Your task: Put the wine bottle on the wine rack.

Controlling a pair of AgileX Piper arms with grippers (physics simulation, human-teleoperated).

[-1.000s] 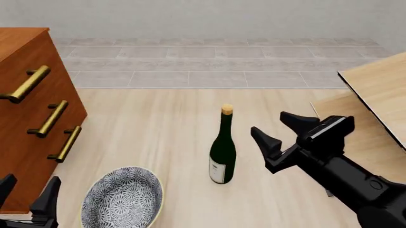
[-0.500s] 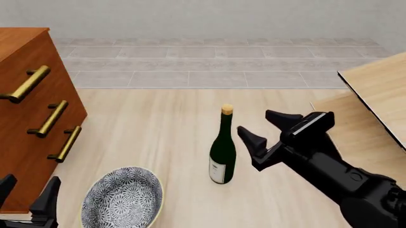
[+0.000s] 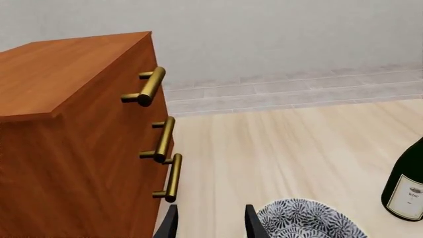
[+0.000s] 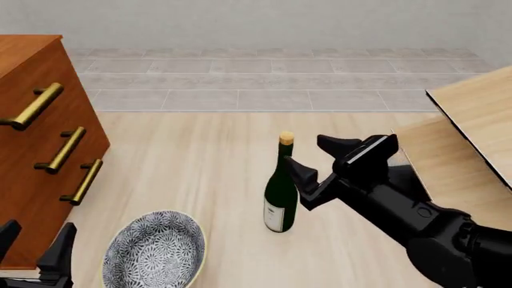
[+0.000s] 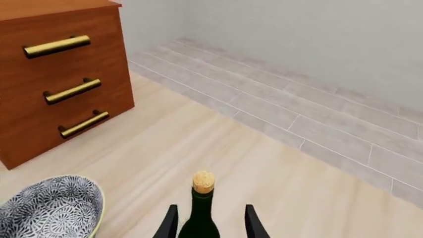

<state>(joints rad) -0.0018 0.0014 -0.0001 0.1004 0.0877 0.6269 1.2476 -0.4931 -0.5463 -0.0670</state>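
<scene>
Left gripper (image 4: 36, 246): low at table's near-left edge, fingers apart, holding nothing. Drawer cabinet (image 4: 36, 138): far left. Patterned bowl (image 4: 153, 251): near left. Wine bottle (image 4: 281, 192): upright, mid-table. Right gripper (image 4: 318, 157): fingers spread, approaching bottle's neck. Wine rack (image 4: 468, 129): right edge.

Pale wall (image 4: 256, 24), grey tiled floor (image 4: 272, 81) — reddish drawer cabinet (image 4: 36, 150) (brass handles).
</scene>
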